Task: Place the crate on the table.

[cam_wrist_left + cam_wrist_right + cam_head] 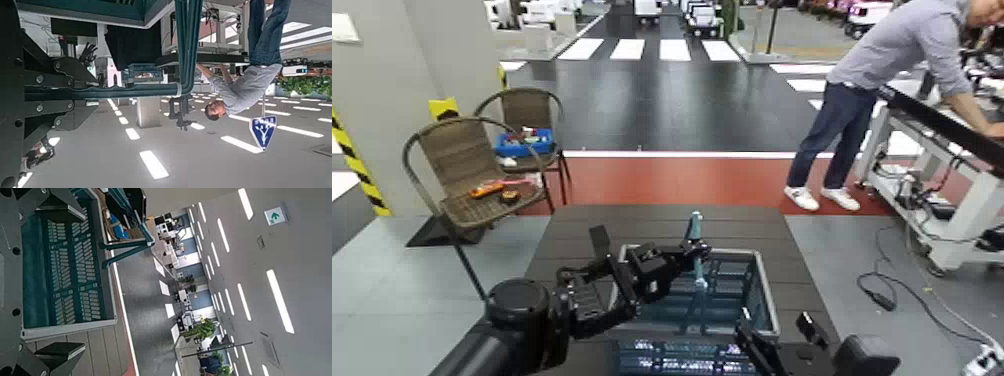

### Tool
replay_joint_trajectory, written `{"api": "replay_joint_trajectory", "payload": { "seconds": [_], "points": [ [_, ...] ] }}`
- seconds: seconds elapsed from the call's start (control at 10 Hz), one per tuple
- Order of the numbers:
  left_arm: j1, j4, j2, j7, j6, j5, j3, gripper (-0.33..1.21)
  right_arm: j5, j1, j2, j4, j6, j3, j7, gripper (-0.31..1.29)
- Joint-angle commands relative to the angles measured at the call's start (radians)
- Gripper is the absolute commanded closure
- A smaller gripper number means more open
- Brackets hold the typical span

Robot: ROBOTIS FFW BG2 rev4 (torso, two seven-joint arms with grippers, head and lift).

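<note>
Placing step, late stage by the look of it: teal crate (717,290) sitting on the dark slatted table (572,235), near its front edge, long side toward the robot. Left gripper (622,262) reaching in over the crate's near-left rim, fingers clamped on the upright teal centre handle (695,232). Right gripper (772,345) low at the crate's near-right corner, open. Right wrist view looking down into the crate's slotted floor, rim resting on table slats. Next move, judged: confirm crate fully supported, then let go and lift both arms clear without snagging the rim or handle. Person (892,90) bent over a workbench (972,150) well apart at right; two chairs (482,165) at left.
</note>
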Motion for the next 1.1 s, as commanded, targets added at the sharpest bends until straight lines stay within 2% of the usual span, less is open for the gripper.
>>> {"api": "replay_joint_trajectory", "payload": {
  "seconds": [0.1,0.7,0.9,1.0,1.1],
  "points": [
    [-0.008,0.018,-0.001,0.000,-0.006,-0.004,-0.005,1.14,-0.002,-0.001,0.000,0.002,-0.004,0.000,0.000,0.15],
    [-0.009,0.053,-0.006,-0.025,-0.020,-0.007,-0.027,1.07,-0.002,-0.003,-0.003,0.005,-0.012,0.000,0.002,0.15],
    [-0.008,0.055,-0.006,-0.033,-0.026,-0.010,-0.027,0.90,-0.002,-0.003,-0.002,0.005,-0.010,0.000,0.002,0.15],
    [-0.008,0.055,-0.006,-0.036,-0.027,-0.012,-0.027,0.74,-0.002,-0.001,-0.002,0.005,-0.012,0.000,0.002,0.15],
    [-0.006,0.055,-0.006,-0.039,-0.027,-0.016,-0.025,0.52,-0.003,-0.001,-0.002,0.005,-0.012,-0.002,0.002,0.15]
  ]
}}
